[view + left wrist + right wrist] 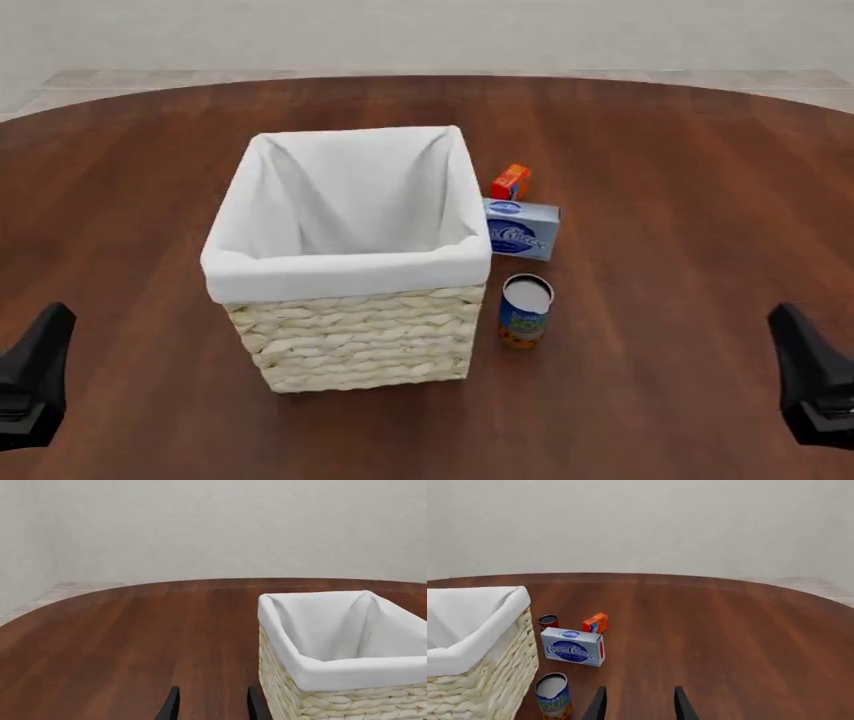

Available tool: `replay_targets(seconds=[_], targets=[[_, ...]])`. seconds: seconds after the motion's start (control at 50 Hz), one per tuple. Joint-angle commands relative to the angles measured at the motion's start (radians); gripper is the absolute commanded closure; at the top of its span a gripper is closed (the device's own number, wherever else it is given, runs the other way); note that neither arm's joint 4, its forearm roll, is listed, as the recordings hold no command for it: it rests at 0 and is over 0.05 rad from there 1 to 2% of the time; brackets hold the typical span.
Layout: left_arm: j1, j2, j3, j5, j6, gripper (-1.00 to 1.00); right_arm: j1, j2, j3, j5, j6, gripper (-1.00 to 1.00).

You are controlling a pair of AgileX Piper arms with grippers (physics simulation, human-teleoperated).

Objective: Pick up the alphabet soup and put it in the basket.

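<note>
The alphabet soup is a small can with a silver-white top and a blue, orange and yellow label. It stands upright just right of the basket's front right corner and also shows in the right wrist view. The basket, woven cream wicker with a white liner, stands at the table's middle, and nothing shows inside it. It also shows in the left wrist view. My left gripper is open and empty, at the near left. My right gripper is open and empty, at the near right, to the right of the can and nearer than it.
A light-blue box lies just behind the can, against the basket's right side. A small orange-red carton stands behind the box. The right wrist view shows a small dark red can beside the basket, past the box. The round wooden table extends all around.
</note>
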Motion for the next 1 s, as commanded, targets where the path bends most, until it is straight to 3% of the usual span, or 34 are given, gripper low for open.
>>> replay_targets(seconds=[0.02, 0.3, 0.32, 0.66, 0.9, 1.0], targets=[[0.0, 0.001, 0.0, 0.0, 0.0, -1.0, 0.043, 0.102, -0.014, -0.069, -0.01, -1.0], [0.0, 0.001, 0.0, 0.0, 0.0, -1.0, 0.107, 0.447, -0.084, -0.31, -0.042, -1.0], [0.0, 0.001, 0.0, 0.0, 0.0, -1.0, 0.108, 0.519, -0.094, -0.341, -0.069, -1.0], [0.0, 0.001, 0.0, 0.0, 0.0, -1.0, 0.228, 0.759, -0.189, -0.421, -0.108, -1.0], [0.0, 0.001, 0.0, 0.0, 0.0, -1.0, 0.325, 0.793, -0.23, -0.389, -0.141, -1.0], [0.0, 0.001, 0.0, 0.0, 0.0, -1.0, 0.342, 0.868, -0.262, -0.419, -0.15, -1.0]])
